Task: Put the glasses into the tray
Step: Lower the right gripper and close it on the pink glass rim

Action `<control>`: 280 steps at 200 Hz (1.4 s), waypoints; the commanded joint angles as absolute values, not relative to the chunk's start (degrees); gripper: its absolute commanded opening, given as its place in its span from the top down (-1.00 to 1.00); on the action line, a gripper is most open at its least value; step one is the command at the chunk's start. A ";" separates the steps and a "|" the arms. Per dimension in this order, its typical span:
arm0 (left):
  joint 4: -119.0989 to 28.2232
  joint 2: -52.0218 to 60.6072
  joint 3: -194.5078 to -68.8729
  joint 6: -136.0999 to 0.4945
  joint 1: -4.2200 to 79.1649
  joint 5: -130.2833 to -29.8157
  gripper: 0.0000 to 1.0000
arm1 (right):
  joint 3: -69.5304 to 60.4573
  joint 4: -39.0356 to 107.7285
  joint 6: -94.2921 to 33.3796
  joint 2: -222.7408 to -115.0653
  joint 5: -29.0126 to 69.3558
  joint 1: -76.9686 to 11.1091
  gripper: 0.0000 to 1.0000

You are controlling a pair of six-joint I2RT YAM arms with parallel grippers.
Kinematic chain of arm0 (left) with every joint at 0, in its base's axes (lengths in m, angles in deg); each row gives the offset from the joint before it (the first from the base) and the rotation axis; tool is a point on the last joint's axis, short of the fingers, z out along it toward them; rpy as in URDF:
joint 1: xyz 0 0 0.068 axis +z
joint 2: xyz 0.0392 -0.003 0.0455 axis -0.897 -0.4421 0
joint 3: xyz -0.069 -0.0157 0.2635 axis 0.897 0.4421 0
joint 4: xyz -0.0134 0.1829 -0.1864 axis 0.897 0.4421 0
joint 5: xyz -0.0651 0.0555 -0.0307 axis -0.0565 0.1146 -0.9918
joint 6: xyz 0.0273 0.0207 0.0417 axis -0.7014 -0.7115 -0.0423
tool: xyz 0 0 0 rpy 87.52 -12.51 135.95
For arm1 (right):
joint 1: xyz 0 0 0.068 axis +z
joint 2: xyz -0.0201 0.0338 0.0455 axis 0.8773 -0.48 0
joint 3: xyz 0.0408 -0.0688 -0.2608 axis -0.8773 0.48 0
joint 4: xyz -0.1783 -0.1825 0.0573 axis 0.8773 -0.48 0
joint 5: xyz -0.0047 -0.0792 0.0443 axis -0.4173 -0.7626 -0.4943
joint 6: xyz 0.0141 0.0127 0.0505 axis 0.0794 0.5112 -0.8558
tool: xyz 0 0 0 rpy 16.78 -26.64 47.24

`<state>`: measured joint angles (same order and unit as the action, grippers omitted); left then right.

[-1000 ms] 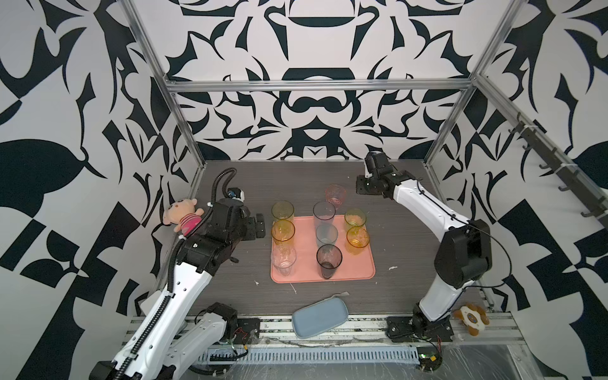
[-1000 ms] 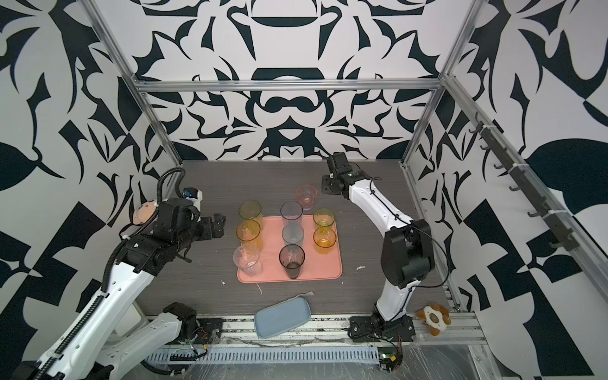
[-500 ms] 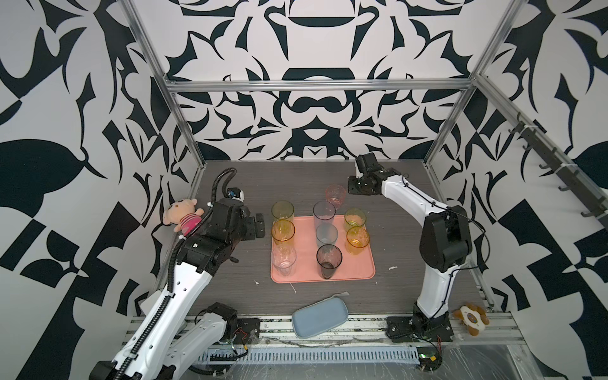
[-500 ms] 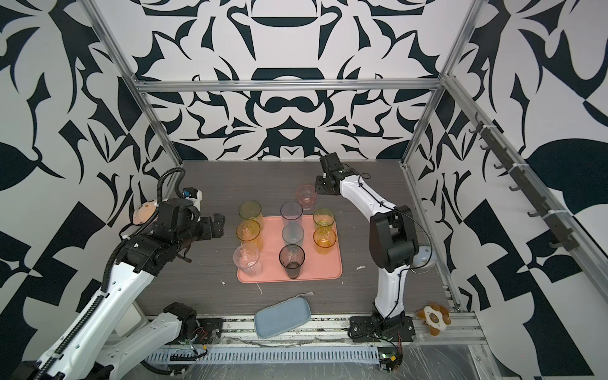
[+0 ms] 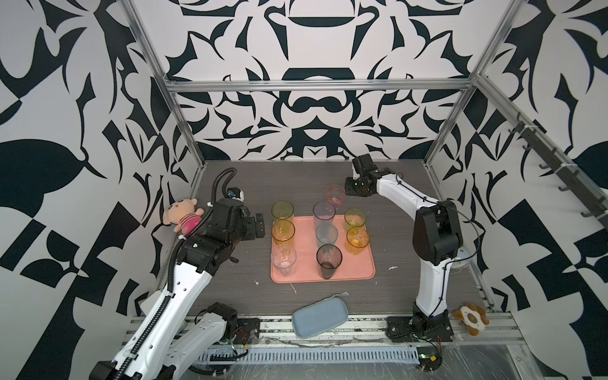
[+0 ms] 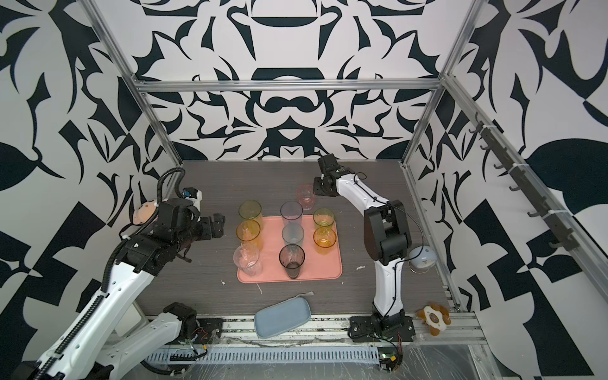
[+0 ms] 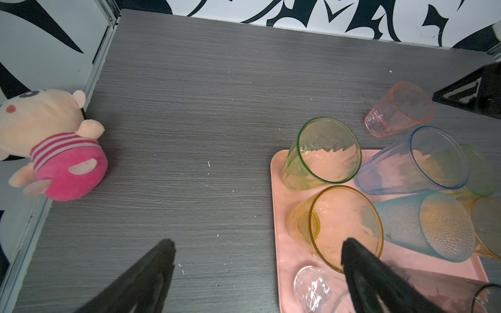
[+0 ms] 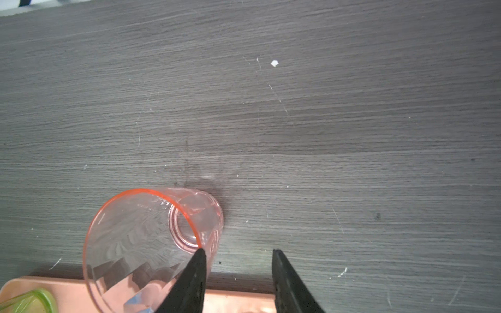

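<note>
The tray [image 5: 360, 271] lay at the centre of the table [image 5: 296, 177] in both top views. Eight glasses stood upright in it, in three columns from far to near:
- **Left:** a green glass [image 5: 282, 210], an amber glass [image 5: 283, 231] and a clear glass [image 5: 283, 260].
- **Middle:** a blue glass [image 5: 324, 214], a teal glass [image 5: 326, 235] and a grey glass [image 5: 329, 260].
- **Right:** a yellow glass [image 5: 355, 217] and an orange glass [image 5: 357, 240].

The pink glass [image 5: 335, 195] stood upright outside the tray, on the bare table just beyond its far edge, above centre in the frame.

The right gripper [image 5: 347, 188] was just beside the pink glass, on its right. Its fingers were partly spread and gripped nothing. In the right wrist view one finger [image 8: 195, 271] overlapped the glass's rim, and the other [image 8: 287, 276] stood over bare table. Whether the first touched the rim could not be told.

The left gripper [image 5: 260, 226] was left of the tray, near the amber glass, with its fingers spread wide and empty.

A plush toy [image 5: 182, 215] lay at the table's left edge. A blue-grey dish [image 5: 320, 316] sat at the lower centre, well apart from the tray.
</note>
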<state>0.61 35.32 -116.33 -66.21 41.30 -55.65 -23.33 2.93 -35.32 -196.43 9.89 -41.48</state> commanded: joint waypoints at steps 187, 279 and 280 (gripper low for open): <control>1.50 35.21 -116.71 -65.95 41.36 -55.78 -0.99 | -31.45 2.28 -37.99 -201.94 15.70 -41.54 0.37; 1.58 35.11 -116.70 -65.87 41.35 -55.85 -0.99 | -32.67 1.04 -37.25 -203.01 15.04 -41.54 0.83; 1.58 35.11 -116.71 -65.87 41.31 -55.84 -0.99 | -32.67 1.05 -37.26 -203.01 15.04 -41.54 0.84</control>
